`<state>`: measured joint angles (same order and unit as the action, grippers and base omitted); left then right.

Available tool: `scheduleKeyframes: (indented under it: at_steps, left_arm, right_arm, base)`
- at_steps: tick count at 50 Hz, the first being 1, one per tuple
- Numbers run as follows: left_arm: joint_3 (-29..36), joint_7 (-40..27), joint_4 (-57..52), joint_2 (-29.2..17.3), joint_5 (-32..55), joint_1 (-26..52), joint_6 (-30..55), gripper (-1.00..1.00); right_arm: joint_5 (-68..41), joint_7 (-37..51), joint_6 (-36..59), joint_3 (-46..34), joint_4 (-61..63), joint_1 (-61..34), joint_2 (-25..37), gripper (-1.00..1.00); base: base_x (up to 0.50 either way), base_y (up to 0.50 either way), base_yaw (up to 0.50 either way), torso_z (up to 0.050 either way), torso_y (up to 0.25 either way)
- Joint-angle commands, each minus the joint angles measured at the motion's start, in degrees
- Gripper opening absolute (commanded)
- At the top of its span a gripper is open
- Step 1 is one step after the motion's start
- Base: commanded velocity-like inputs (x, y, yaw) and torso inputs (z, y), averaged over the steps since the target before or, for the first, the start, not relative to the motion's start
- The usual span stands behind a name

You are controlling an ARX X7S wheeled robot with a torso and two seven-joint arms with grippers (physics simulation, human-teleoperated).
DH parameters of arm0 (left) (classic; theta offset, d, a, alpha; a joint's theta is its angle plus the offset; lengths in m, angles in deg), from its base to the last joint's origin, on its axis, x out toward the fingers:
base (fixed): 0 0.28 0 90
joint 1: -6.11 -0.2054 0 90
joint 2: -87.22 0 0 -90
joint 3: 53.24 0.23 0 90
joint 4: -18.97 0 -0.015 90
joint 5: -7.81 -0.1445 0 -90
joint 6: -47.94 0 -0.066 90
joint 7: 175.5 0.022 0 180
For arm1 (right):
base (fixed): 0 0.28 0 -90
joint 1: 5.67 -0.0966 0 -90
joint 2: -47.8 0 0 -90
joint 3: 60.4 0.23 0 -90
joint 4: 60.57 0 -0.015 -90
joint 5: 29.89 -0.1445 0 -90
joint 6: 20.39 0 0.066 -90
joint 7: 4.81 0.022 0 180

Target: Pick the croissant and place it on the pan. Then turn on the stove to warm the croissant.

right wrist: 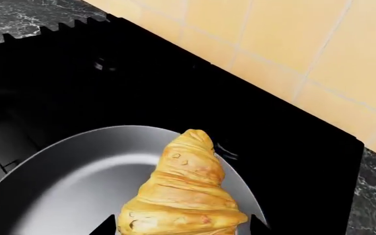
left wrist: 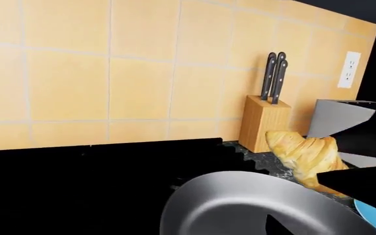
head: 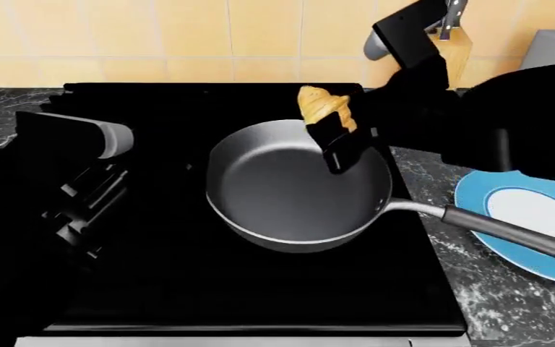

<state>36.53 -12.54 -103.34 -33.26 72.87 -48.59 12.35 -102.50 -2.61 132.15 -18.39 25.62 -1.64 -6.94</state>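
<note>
From the left wrist view, your right hand (left wrist: 344,183) carries the croissant (left wrist: 305,154) just above the far rim of the pan (left wrist: 253,205), near the knife block (left wrist: 263,122), so bring it further in over the pan before lowering. In the head view, the right hand (head: 340,148) is shut on the croissant's lower end, pastry poking up over the pan's back edge; the left hand (head: 80,210) waits apart over the stove (head: 162,275), its opening impossible to judge. From the right wrist view, the croissant (right wrist: 184,196) hangs tip-outward over the pan (right wrist: 64,191), so ease down gently and release low.
</note>
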Motion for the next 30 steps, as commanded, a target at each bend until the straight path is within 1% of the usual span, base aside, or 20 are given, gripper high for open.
scheduleKeyframes:
  at_steps: [1, 6, 16, 30]
  left_arm:
    - [0.9, -0.1, 0.7, 0.2, -0.4, 0.8, -0.1, 1.0]
    - [0.9, 0.1, 0.9, 0.2, -0.3, 1.0, -0.2, 1.0]
    - [1.2, 0.8, 1.4, 0.1, -0.9, 1.0, -0.9, 1.0]
    - [1.2, 0.3, 1.4, 0.0, -0.3, 1.1, -0.9, 1.0]
  right_arm:
    - [9.1, -13.6, -2.7, -6.2, -13.0, -3.5, -5.0, -1.0]
    - [10.8, -16.4, -3.7, -7.6, -17.0, -4.2, -6.3, -1.0]
    - [12.1, -20.1, -4.4, -9.7, -20.9, -3.8, -8.5, -1.0]
    - [11.9, -22.7, -3.7, -11.4, -21.6, -2.6, -9.2, -1.0]
  base:
    - [0.0, 0.0, 0.0, 0.0, 0.0]
    - [0.0, 0.0, 0.0, 0.0, 0.0]
    - [0.0, 0.0, 0.0, 0.0, 0.0]
    - [0.0, 0.0, 0.0, 0.0, 0.0]
